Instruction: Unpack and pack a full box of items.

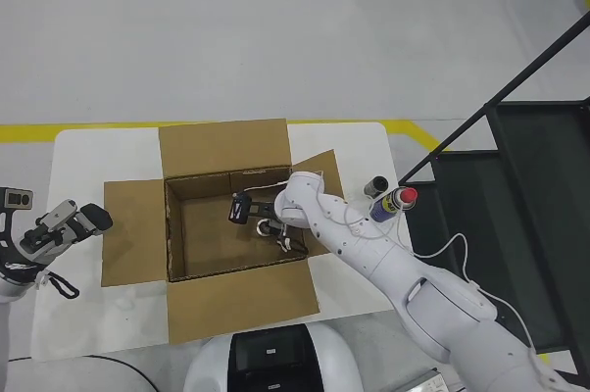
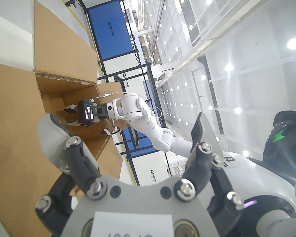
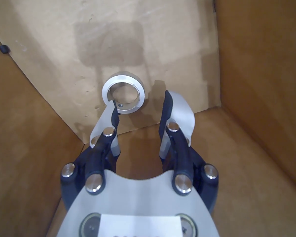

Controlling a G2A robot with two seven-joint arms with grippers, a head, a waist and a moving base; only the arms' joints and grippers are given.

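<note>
The right end effector [image 3: 141,101] hangs inside the box [image 1: 226,147], fingers spread and empty. The metal ring [image 3: 123,78] lies flat on the box floor, bore upward, just ahead but offset toward one fingertip rather than centred in the gap. The left end effector [image 2: 124,125], likewise spread and empty, sits outside the box, so the right arm is far nearer.

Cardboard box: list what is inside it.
Inside the cardboard box: a metal ring on the floor, the open right hand at it, and a small dark piece by a wall. In the top view the arm covers part of the floor.
</note>
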